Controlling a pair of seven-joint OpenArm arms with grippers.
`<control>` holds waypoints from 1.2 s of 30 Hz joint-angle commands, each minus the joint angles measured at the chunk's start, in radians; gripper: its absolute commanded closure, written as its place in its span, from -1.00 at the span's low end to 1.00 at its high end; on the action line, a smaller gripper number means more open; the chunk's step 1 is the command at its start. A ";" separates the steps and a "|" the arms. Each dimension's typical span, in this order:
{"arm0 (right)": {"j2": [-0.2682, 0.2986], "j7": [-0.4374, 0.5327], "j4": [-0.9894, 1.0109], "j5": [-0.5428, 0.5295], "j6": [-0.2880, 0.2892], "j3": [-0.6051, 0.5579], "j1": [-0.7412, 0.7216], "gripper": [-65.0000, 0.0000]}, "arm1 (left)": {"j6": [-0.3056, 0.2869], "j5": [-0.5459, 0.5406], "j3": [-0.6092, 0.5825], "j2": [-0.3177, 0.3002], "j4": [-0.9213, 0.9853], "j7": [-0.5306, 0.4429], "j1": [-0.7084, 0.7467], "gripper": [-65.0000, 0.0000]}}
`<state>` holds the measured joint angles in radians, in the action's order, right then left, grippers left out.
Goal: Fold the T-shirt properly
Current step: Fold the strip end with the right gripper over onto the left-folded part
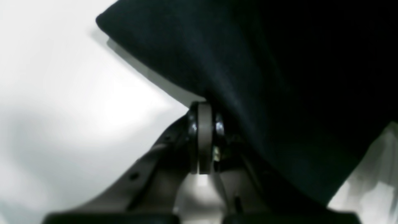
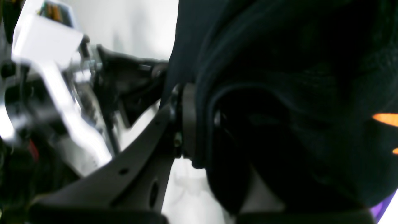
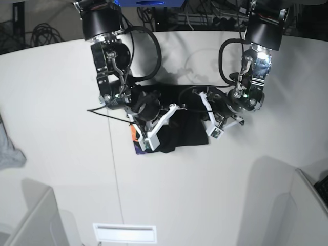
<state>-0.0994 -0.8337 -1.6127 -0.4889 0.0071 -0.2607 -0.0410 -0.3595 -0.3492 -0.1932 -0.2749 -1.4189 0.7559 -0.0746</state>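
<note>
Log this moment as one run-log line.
stage: fold in progress | T-shirt: bunched on white table, held between arms | left gripper: shut on T-shirt | right gripper: shut on T-shirt

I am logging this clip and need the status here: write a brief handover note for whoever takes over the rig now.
Left gripper: jaws shut on an edge of the black cloth T-shirt.
Right gripper: jaws shut on another edge of it, near the orange and purple print.
The shirt is bunched into a small dark bundle between both arms on the white table.
Done: the shirt is gathered, part folded.
Left: finish the fold, lay it flat, release both grips.
</note>
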 commanded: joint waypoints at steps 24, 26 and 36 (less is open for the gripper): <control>-0.020 0.089 0.073 -0.018 -0.017 -0.022 -0.053 1.00 | -0.103 0.016 0.461 -0.037 -0.222 0.116 0.240 1.00; -0.020 0.095 0.073 -0.018 -0.017 -0.022 -0.053 1.00 | -0.111 0.016 0.478 -0.037 -0.224 0.116 0.246 1.00; -0.021 0.100 0.087 -0.020 -0.019 -0.022 -0.049 0.45 | -0.111 0.016 0.478 -0.037 -0.222 0.116 0.253 1.00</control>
<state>-0.1112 -0.7513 -1.5105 -0.4938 -0.0185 -0.2798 -0.0708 -0.4648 -0.3252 0.2798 -0.3019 -1.6241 0.8845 0.1864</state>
